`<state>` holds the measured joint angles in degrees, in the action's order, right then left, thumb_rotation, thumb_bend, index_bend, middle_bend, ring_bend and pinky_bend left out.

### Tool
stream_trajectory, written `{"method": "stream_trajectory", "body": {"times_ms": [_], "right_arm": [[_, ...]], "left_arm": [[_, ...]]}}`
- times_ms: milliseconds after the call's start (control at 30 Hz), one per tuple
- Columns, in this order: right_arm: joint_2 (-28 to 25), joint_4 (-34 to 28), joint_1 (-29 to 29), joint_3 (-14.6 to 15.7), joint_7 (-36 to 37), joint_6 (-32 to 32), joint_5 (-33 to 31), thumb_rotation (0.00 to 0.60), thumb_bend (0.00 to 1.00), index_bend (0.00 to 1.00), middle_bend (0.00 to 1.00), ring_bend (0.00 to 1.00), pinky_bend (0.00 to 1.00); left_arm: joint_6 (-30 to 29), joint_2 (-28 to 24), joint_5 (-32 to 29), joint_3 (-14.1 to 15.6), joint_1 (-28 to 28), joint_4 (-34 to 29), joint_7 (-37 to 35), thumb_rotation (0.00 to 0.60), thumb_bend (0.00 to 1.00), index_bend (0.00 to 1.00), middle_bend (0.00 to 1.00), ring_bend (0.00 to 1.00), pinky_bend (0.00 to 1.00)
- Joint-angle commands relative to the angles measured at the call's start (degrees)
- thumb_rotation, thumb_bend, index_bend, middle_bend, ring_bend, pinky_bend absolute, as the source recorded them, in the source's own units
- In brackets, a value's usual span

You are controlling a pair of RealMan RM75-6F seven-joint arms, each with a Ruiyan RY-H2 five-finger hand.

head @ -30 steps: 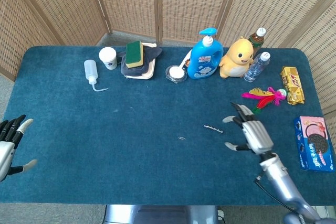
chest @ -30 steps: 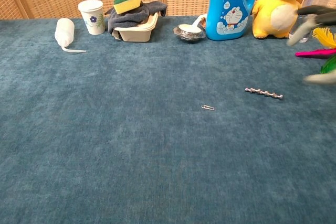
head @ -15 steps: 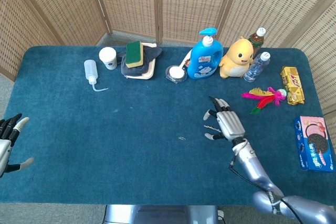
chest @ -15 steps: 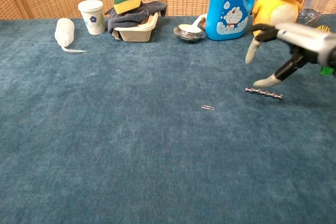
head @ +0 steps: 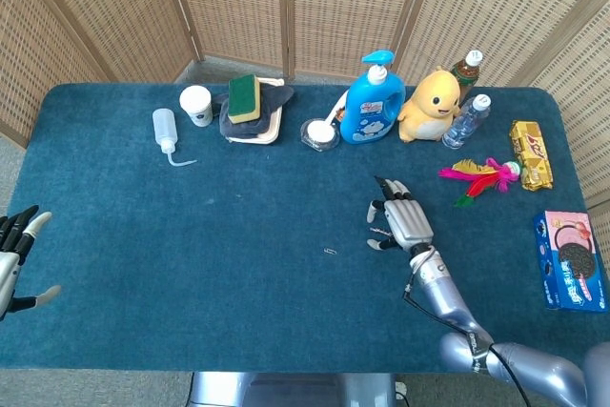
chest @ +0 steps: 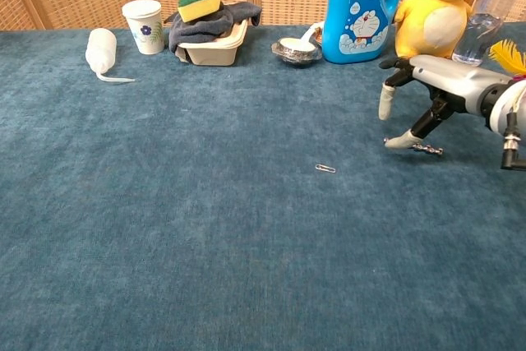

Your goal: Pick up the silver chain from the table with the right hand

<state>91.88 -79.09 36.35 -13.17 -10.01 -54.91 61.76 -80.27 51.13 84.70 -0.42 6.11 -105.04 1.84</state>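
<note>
The silver chain (chest: 428, 150) lies flat on the blue table (head: 238, 235), right of centre. Only its right part shows in the chest view; the head view shows most of it between the thumb and index finger of my right hand (head: 402, 222). That hand (chest: 436, 84) hovers low over the chain with its fingers spread and pointing left. Its thumb tip (chest: 395, 140) rests at the chain's left end, and nothing is lifted. Far away at the table's left edge, my left hand (head: 13, 260) is open and holds nothing.
A small paper clip (chest: 325, 168) lies left of the chain. Behind it stand a blue bottle (head: 370, 102), a yellow toy (head: 431, 107) and water bottles (head: 468, 119). A feather toy (head: 481, 176), a snack pack (head: 530, 153) and a cookie box (head: 575, 259) lie to the right.
My right hand has moved left from the table's right side and come down over the chain, its thumb now at the chain's left end. The chain has not moved.
</note>
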Motion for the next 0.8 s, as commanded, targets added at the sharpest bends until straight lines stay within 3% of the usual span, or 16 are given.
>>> {"method": "stream_trajectory", "body": {"times_ms": [33, 567, 800], "right_arm": [[0.3, 0.3, 0.1, 0.0, 0.0, 0.0, -0.2, 0.600, 0.17, 0.53, 0.00, 0.00, 0.00], [2.6, 3.0, 1.6, -0.1, -4.2, 1.0, -4.4, 0.600, 0.25, 0.58, 0.00, 0.00, 0.00], [2.3, 2.5, 1.5, 0.3, -4.8, 1.0, -4.8, 0.600, 0.28, 0.50, 0.00, 0.00, 0.00]], "left_arm": [[0.1, 0.1, 0.0, 0.0, 0.0, 0.0, 0.1, 0.600, 0.22, 0.00, 0.00, 0.00, 0.00], [0.0, -0.1, -0.1, 0.0, 0.0, 0.1, -0.4, 0.600, 0.22, 0.00, 0.00, 0.00, 0.00], [-0.1, -0.2, 0.0, 0.0, 0.0, 0.1, -0.6, 0.600, 0.22, 0.00, 0.00, 0.00, 0.00]]}}
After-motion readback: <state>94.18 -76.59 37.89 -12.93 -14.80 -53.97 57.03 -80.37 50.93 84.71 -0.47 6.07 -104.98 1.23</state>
